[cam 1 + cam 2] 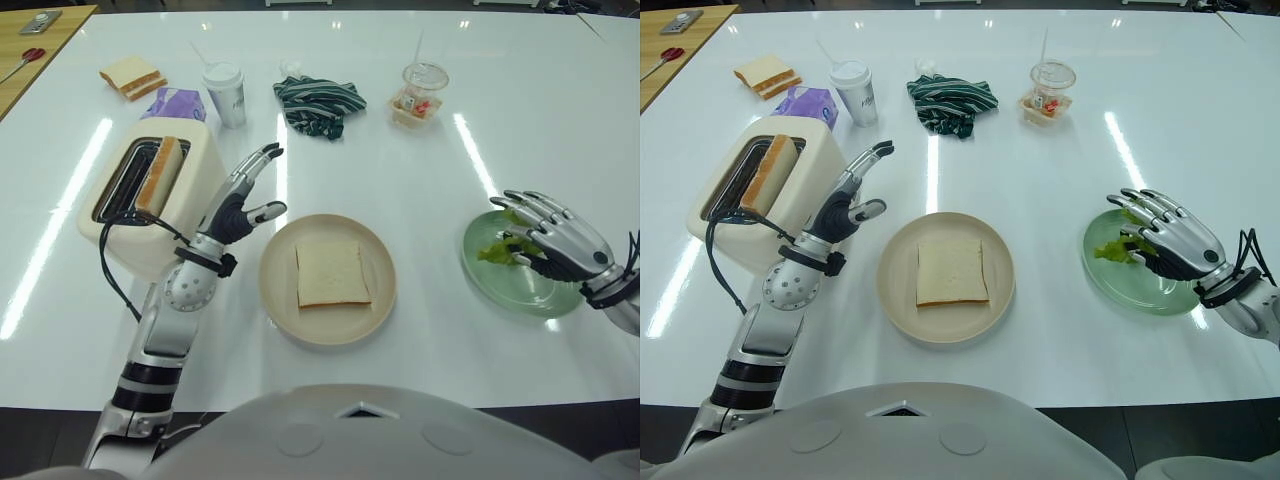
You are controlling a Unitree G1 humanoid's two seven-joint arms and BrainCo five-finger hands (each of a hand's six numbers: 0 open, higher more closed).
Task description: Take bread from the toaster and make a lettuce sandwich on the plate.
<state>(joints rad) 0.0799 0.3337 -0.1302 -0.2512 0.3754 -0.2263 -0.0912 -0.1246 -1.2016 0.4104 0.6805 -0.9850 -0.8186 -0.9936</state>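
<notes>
- Step in hand, as I read it: get the lettuce [497,252] off the green plate [500,288] and onto the slice [332,272] lying flat on the beige plate [275,292].
- The right hand [555,240] sits right on top of the leaf, on the right of the surface [420,180]. Can't tell from here whether it's clamped on the leaf or just resting over it.
- The left hand [240,212] is open and holds nothing. It's just beside the toaster [200,150], between that and the beige plate.
- The second slice [162,175] stands upright in the toaster slot, untouched.
- To do it well: confirm the hold before lifting, since a thin, limp leaf will likely slip or tear.
- Lift straight up first. The green plate looks light and could drag along.
- Carry the leaf left, low over the surface, and let go centred on the slice so nothing hangs over the crust.
- Keep the left hand where it is. It's near the beige plate's rim, and the path in from the right looks free.
- Risk: only part of the leaf comes up and bits stay on the green plate.
- The toaster slice goes on after that, so the cord [112,270] draped down the toaster front matters for the left hand later.
</notes>
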